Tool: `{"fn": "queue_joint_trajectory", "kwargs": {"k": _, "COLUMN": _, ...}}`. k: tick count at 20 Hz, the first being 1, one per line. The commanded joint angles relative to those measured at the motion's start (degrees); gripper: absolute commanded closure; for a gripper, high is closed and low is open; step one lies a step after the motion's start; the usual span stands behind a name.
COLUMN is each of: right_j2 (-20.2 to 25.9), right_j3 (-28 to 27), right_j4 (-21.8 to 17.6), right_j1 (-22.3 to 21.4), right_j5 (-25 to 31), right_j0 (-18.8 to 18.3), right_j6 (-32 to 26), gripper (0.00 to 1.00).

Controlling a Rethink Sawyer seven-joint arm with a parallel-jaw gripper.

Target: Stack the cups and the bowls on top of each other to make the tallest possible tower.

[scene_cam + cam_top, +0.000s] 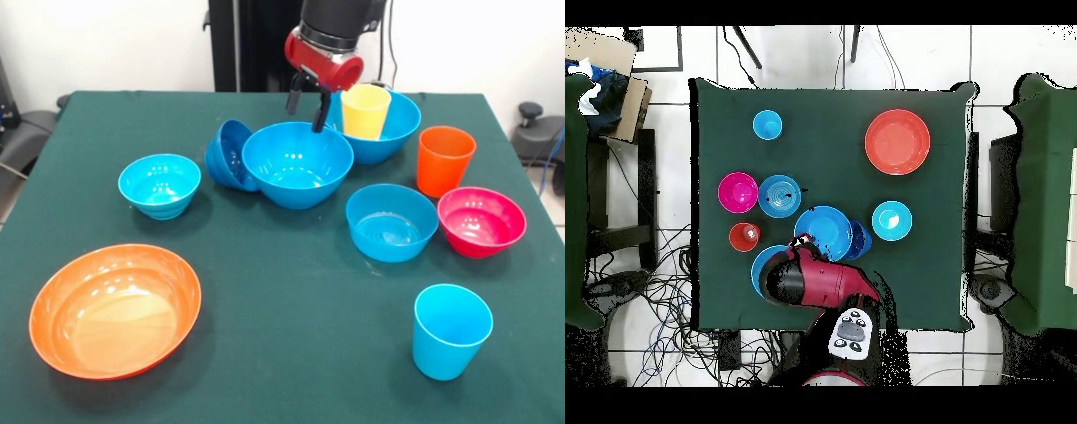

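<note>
My gripper hangs open above the far rim of a large blue bowl, with nothing between its fingers. Against that bowl's left side leans a small dark blue bowl, tipped on its edge. Just behind, a yellow cup stands inside the second large blue bowl. To the right are an orange cup, a medium light blue bowl and a magenta bowl. A light blue cup stands near the front. A cyan bowl and a wide orange bowl are on the left.
Everything stands on a dark green cloth-covered table. In the overhead view my arm covers most of the second large blue bowl and the yellow cup. Cables lie on the floor around the table.
</note>
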Motion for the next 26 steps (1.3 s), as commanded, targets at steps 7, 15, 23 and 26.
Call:
{"fn": "queue_joint_trajectory", "kwargs": {"k": 7, "right_j2": 6.31, "right_j3": 2.71, "right_j4": -4.28, "right_j1": 1.72, "right_j5": -1.77, "right_j0": -2.87, "right_j6": 1.36, "gripper": 0.00}}
{"fn": "queue_joint_trajectory", "kwargs": {"k": 15, "right_j2": 6.83, "right_j3": 2.22, "right_j4": -4.82, "right_j1": 1.47, "right_j5": -0.88, "right_j0": -4.09, "right_j6": 0.99, "gripper": 0.00}}
{"fn": "queue_joint_trajectory", "kwargs": {"k": 23, "right_j2": 5.61, "right_j3": 0.10, "right_j4": -4.34, "right_j1": 3.35, "right_j5": -1.55, "right_j0": -3.15, "right_j6": 1.91, "gripper": 0.00}}
{"fn": "queue_joint_trajectory", "kwargs": {"k": 26, "right_j2": 5.54, "right_j3": -0.08, "right_j4": -4.09, "right_j1": 3.54, "right_j5": -1.48, "right_j0": -2.99, "right_j6": 2.12, "gripper": 0.00}}
